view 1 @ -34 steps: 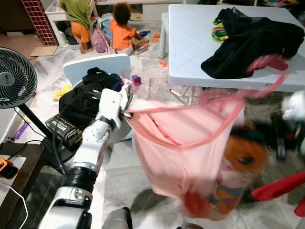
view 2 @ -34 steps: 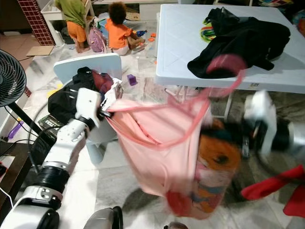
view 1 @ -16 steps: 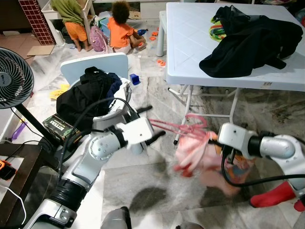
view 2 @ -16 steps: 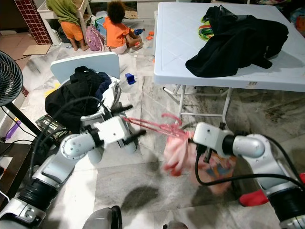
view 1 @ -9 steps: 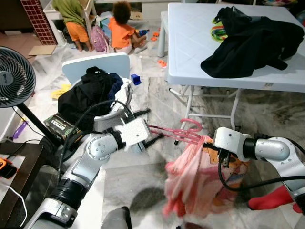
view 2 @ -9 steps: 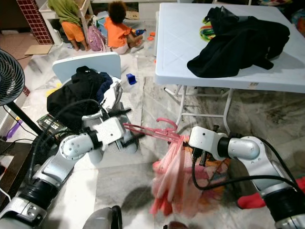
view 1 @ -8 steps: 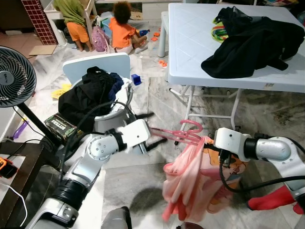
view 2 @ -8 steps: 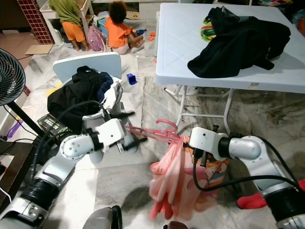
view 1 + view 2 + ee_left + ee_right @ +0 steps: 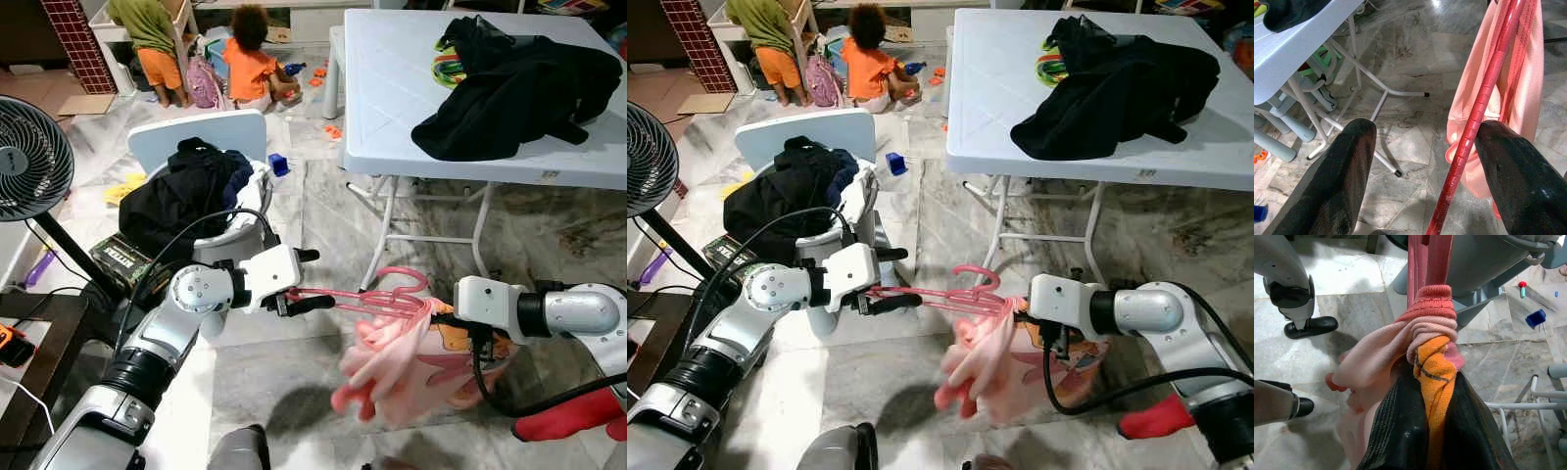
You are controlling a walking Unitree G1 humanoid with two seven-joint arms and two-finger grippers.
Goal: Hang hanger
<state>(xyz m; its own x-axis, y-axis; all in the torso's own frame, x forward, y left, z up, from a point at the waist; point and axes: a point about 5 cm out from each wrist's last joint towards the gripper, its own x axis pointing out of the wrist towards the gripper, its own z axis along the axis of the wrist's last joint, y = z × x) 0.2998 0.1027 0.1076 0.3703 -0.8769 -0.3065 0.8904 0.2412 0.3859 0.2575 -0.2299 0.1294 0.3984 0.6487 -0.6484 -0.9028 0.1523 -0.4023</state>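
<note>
A pink plastic hanger (image 9: 364, 296) is held level above the marble floor (image 9: 294, 372), its long axis running from the robot's left to its right, the hook (image 9: 402, 276) curling upward near the right end. The left tool (image 9: 306, 279) is seen at the hanger's left end with its two black fingers (image 9: 1344, 176) spread apart; in the left wrist view the red-pink bar passes between them, nearer one finger, and whether it is actually touched cannot be told. The right tool (image 9: 1430, 431) is closed on the bunched collar of a pink garment (image 9: 392, 362) with an orange cartoon print, pinched just where the cloth is wrapped around the hanger's right end. The garment hangs crumpled below the hanger, clear of the floor. Open floor lies in front of and beneath the hanger; behind it, the white folding tabletop (image 9: 392, 88) is bounded by its near edge and thin metal legs (image 9: 387, 225), with black clothing (image 9: 509, 88) heaped on top. To the robot's left, a white chair (image 9: 201, 147) piled with dark clothes stands close to the left arm, and a black standing fan (image 9: 29, 162) is at the far left edge. Two children (image 9: 257, 59) are seen at the far end of the room among scattered toys.
</note>
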